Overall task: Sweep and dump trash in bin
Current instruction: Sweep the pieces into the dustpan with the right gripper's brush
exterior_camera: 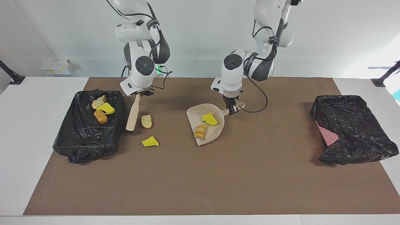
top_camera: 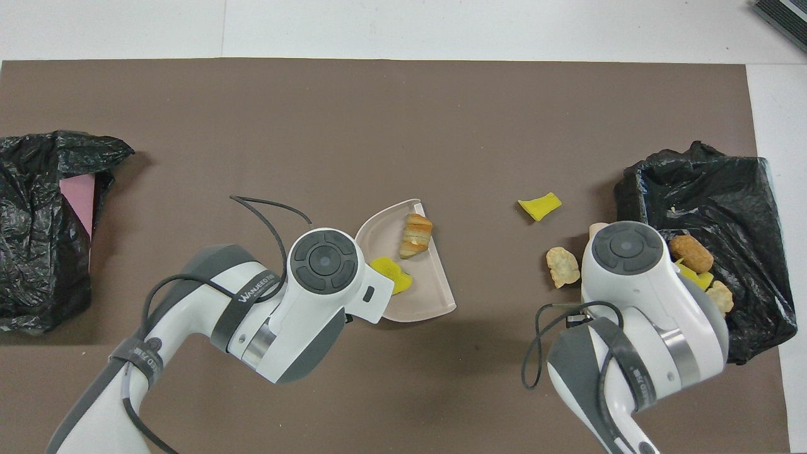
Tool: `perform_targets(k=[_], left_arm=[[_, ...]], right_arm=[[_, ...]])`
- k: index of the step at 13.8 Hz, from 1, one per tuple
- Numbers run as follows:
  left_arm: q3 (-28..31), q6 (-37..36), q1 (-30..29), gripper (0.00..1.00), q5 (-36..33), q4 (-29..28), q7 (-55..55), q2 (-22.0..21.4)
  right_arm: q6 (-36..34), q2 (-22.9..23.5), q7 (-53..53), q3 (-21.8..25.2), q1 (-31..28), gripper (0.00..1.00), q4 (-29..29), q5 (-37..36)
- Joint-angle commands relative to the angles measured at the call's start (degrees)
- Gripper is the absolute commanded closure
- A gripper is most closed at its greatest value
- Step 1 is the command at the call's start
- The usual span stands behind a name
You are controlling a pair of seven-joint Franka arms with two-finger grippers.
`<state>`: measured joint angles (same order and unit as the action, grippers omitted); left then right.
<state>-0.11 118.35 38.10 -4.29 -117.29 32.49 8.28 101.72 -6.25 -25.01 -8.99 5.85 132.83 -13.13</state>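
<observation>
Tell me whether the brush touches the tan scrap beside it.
Apart. The facing view shows a strip of mat between the brush and the tan scrap.
</observation>
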Motion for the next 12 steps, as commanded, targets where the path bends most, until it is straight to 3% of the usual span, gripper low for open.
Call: perform_targets(k=[1,5,8,12], left_arm=[[0.81,-4.60,2.76,1.00,-2.03,-0.40,-4.62,-2.47],[0.81,-8.48,2.86,1.00,-2.30,0.13,-4.80,-2.56],[0.73,-6.03,2.77,1.00,-2.30,-0.04,-4.63,-2.04],[0.73,-0.50,2.77,1.00,-2.21,-0.13,-4.63,0.24]], right_arm=[[4.97,-4.47,4.69,-0.68,-3.03,1.00,5.77,0.29],[9.54,-0.79,11.30,-0.86,-1.11,1.00,4.98,6.88],[8.76,2.20,11.48,-0.86,4.41,1.00,0.69,13.11],[9.81,2.39,11.30,-0.86,13.38,1.00,-1.35,19.96]])
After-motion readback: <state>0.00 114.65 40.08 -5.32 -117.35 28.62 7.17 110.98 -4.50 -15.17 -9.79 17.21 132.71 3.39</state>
